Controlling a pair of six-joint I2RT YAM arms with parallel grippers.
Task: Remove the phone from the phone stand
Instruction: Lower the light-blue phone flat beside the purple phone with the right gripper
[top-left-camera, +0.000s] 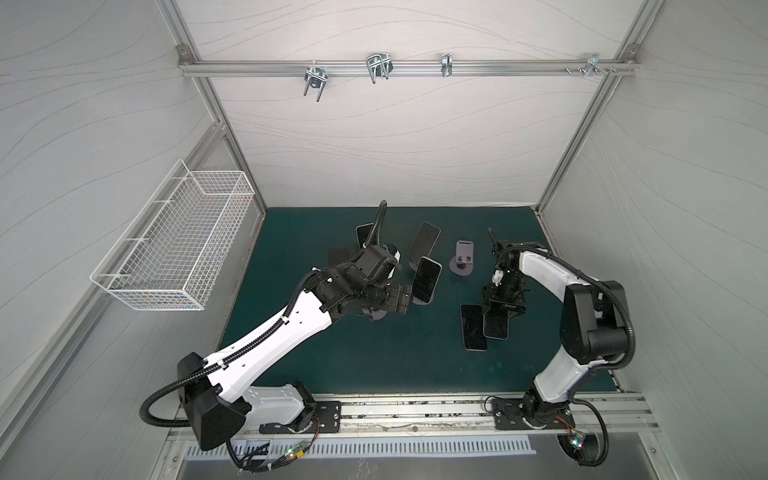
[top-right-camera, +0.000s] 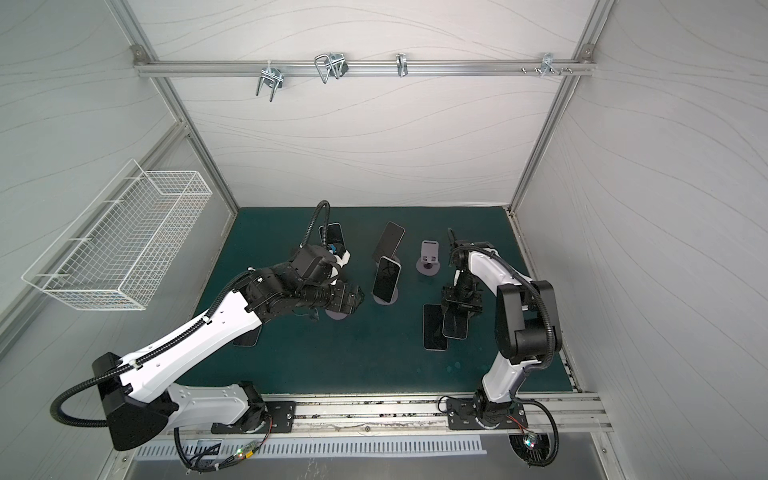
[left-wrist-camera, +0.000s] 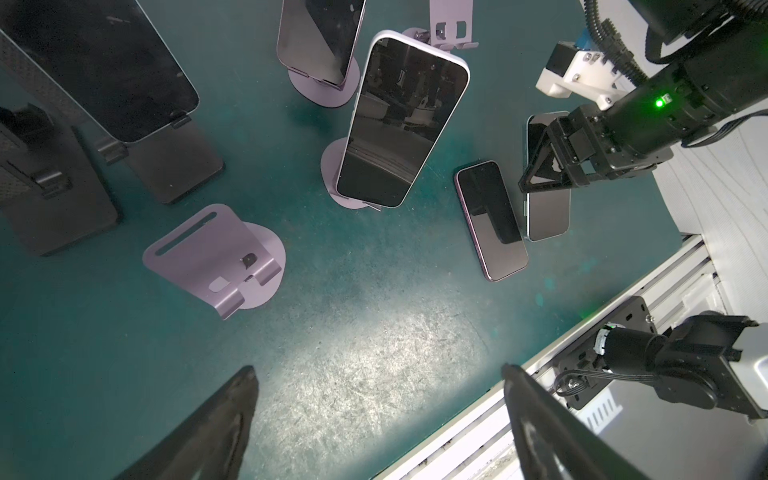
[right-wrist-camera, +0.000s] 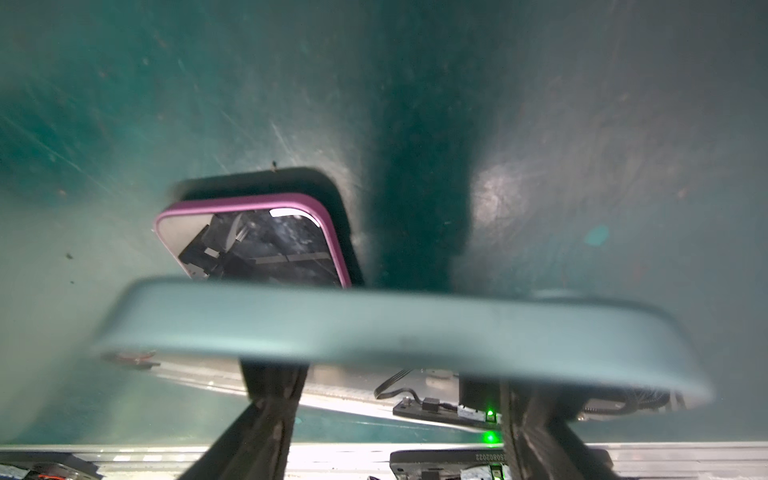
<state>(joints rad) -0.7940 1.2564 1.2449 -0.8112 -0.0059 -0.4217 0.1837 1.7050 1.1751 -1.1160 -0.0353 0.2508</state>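
Your right gripper (top-left-camera: 496, 312) clamped on a pale-blue-edged dark-screened phone (top-left-camera: 497, 328), just beside a purple-edged phone (top-left-camera: 473, 330) lying flat on the green mat (top-left-camera: 374, 353), near the bare lilac metal stand (top-left-camera: 464, 253), your left gripper (left-wrist-camera: 376, 370) spread wide, holding nothing.

A robotics lab test cell: white panel walls (top-left-camera: 395, 145) framed in aluminium extrusion (top-left-camera: 498, 68), a green-matted bench (top-left-camera: 374, 353), two white-and-black robot arms (top-left-camera: 266, 336) bolted to a rail (top-left-camera: 415, 409) along its near edge, and a wire basket (top-left-camera: 174, 249) and metal hooks (top-left-camera: 377, 66) hung on the walls.
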